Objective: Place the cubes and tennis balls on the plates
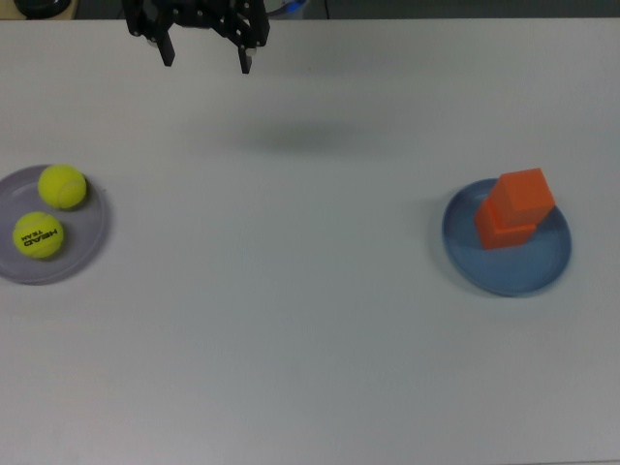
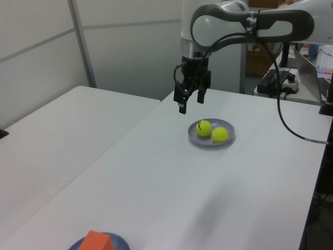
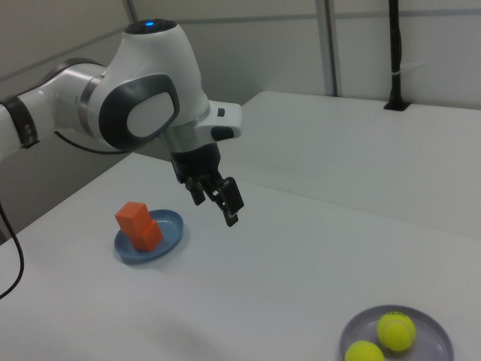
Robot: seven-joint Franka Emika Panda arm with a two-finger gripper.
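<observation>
On the white tabletop [image 1: 310, 320] you have both tennis balls [image 1: 62, 186] on the lavender plate [image 1: 82, 254] at the top view's left, and the two orange cubes [image 1: 515, 208] stacked on the blue plate [image 1: 518, 271] at the top view's right. Your tool [image 1: 205, 63] hangs wide open and empty above the far edge, well apart from both plates. In the left view the blue plate and cubes are cut off by the bottom edge.

We are looking at a white table [image 1: 320, 320] (a second one [image 2: 57, 130] is standing just beside it in the left view), pale wall panels [image 2: 125, 47] behind, and a black pole [image 3: 396, 53] rising at the far edge.
</observation>
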